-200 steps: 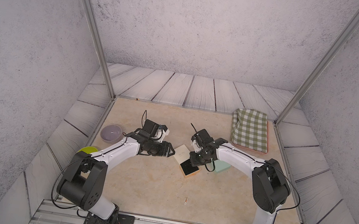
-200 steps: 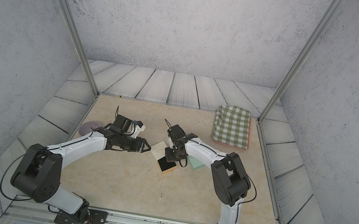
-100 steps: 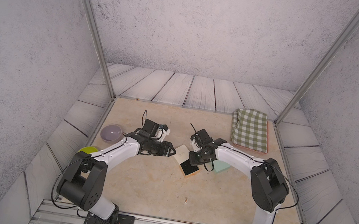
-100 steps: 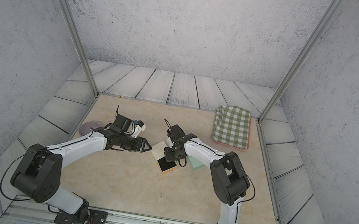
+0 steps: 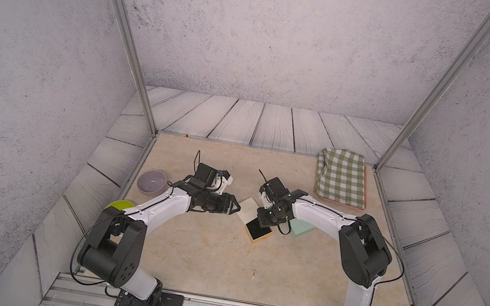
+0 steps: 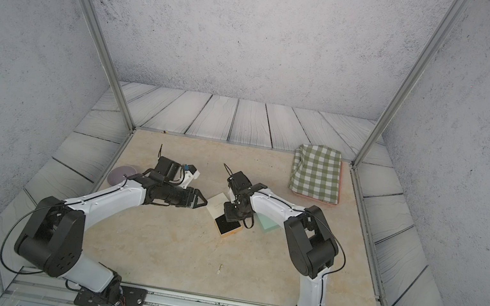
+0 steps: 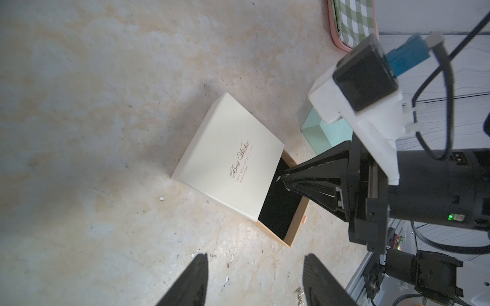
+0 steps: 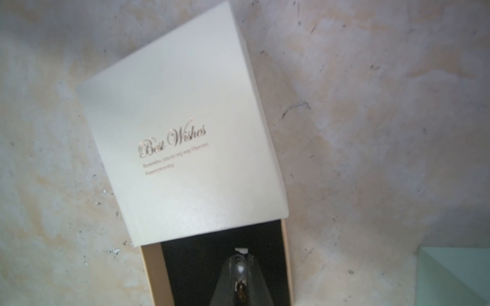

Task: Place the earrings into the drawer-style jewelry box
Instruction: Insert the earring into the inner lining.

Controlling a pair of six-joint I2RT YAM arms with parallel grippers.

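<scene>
Beige tabletop [image 5: 203, 254]: my right gripper [image 8: 240, 258] is pinched shut on one earring [image 8: 241, 290] over the jewelry box [image 5: 247, 208] drawer, left gripper [image 7: 256, 261] hangs open beside it, another earring [image 5: 254, 274] lies near the front

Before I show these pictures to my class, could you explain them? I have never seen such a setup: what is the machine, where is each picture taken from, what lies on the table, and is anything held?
These are two white robot arms fixed at the near edge of a table. Both top views look down from overhead. Each wrist view comes from a camera riding on one arm.

On the table lie a cream jewelry box with its black-lined tray slid out, a mint box, a checked cloth, a purple bowl and one loose earring.

The right arm's fingers, its grasping part, are shut on a tiny gold earring over the tray. The left arm's fingers are open and empty.
</scene>
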